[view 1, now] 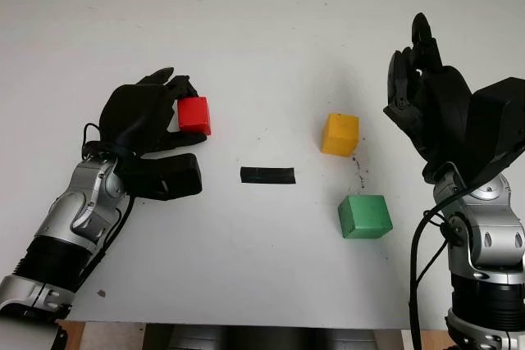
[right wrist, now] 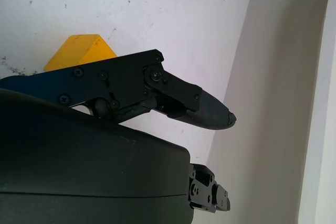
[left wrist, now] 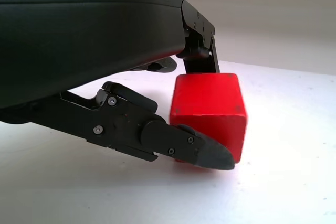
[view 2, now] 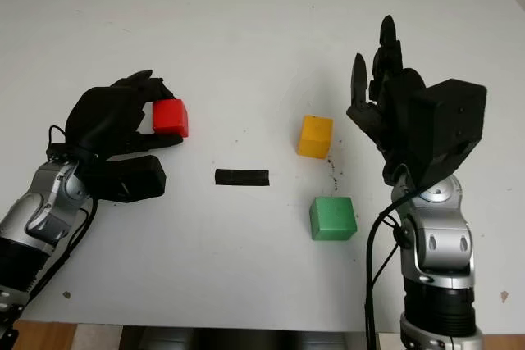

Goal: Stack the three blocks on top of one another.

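The white bench (view 1: 262,30) carries everything, and the strip of black tape (view 1: 267,175) near its middle serves as the marker for the rest. The right hand (view 1: 426,92) is raised over the bench well to the right of the tape, beyond the yellow block; it holds nothing and is released, its palm turned toward the blocks. The left hand (view 1: 152,125) sits low on the bench to the left of the tape, its fingers (left wrist: 202,153) clenched around the red block (view 1: 194,115), one finger pressing the block's near lower edge and another touching its far side. That red block is up and to the left of the tape, close to the bench surface. The green block (view 1: 364,216) lies on the bench to the right of the tape and nearer the robot. The yellow block (view 1: 340,134) stands to the right of the tape and a little farther away, apart from the green one.
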`<state>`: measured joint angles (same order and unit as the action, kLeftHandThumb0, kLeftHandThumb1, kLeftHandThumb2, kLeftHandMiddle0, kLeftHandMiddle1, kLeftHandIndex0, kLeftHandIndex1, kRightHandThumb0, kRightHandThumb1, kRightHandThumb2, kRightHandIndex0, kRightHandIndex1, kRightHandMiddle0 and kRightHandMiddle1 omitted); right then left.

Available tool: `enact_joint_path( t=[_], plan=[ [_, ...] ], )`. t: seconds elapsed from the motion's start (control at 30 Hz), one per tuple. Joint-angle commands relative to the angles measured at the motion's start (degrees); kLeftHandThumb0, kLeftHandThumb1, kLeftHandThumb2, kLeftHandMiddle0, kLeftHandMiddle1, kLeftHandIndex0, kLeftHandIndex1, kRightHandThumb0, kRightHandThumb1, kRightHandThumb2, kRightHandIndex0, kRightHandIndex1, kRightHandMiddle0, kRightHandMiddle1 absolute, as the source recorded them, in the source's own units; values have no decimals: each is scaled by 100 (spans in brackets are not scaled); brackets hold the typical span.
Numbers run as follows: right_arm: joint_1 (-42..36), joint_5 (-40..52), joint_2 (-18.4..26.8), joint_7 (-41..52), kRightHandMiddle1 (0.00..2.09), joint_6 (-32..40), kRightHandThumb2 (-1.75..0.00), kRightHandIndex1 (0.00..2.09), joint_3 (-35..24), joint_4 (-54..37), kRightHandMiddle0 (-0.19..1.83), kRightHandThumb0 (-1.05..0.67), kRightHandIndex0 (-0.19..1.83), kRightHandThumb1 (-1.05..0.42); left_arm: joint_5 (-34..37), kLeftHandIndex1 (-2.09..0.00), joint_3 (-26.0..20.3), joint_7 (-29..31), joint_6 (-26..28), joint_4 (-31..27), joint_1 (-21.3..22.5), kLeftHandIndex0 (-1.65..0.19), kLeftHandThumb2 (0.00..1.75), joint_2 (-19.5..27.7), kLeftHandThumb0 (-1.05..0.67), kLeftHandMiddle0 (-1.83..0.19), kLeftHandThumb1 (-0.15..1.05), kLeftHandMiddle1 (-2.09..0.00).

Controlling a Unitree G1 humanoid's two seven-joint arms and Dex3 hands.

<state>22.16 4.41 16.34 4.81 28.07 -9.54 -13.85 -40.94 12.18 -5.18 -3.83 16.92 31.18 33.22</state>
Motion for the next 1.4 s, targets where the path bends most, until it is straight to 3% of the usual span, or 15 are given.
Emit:
enact_joint_path(
  t=[0.0, 0.13, 0.2, 0.27, 0.5, 0.67, 0.9, 1.13, 1.37],
  plan=[
    [-52, -7, 2, -18, 0, 34, -75, 0, -12, -167, -19, -47, -19, -105, 106, -138, -104, 27, -63, -97, -34, -24, 14, 14, -40, -34, 105, -8],
    [-63, -13, 8, -21, 0, 94, -74, 0, -4, -205, -19, -47, -19, -105, 375, -142, -167, 452, -75, -285, -86, -23, 16, 97, -41, -33, 105, -7],
    [-72, 6, 9, 2, 0, 84, -74, 0, -9, -200, -19, -47, -19, -105, 683, -163, -238, 944, -60, -563, -153, -15, 22, 142, -45, -31, 105, -5],
    [-66, 28, -9, 8, 0, 99, -73, 0, -11, -186, -19, -48, -19, -105, 991, -172, -310, 1417, 28, -952, -245, -12, 24, 137, -47, -30, 105, -5],
    [-69, 41, -76, -43, 0, 208, -71, 0, 24, -243, -19, -49, -19, -105, 1796, -173, -513, 2318, 315, -1763, -436, -17, 23, 5, -43, -30, 105, -5],
    [-88, 112, -132, -41, 0, 232, -69, 0, -19, -269, -19, -50, -19, -105, 1582, -193, -459, 2185, -36, -2125, -564, -13, 25, 61, -46, -26, 105, -4],
    [-44, 41, -236, -140, 0, 305, -69, 0, 57, -282, -19, -51, -19, -105, 1333, -204, -413, 2034, -197, -2503, -682, -8, 28, -110, -48, -13, 105, -2],
    [-18, 110, -322, -198, 0, 388, -68, 0, 33, -342, -19, -51, -19, -105, 840, -174, -11, 1782, -260, -2300, -679, -11, 26, -489, -47, -3, 105, -4],
    [-23, 89, -347, -273, 0, 475, -63, 0, 27, -416, -19, -52, -19, -105, 104, -180, 522, 1294, -509, -1847, -638, -9, 30, -799, -45, 4, 105, -4]
  ],
)
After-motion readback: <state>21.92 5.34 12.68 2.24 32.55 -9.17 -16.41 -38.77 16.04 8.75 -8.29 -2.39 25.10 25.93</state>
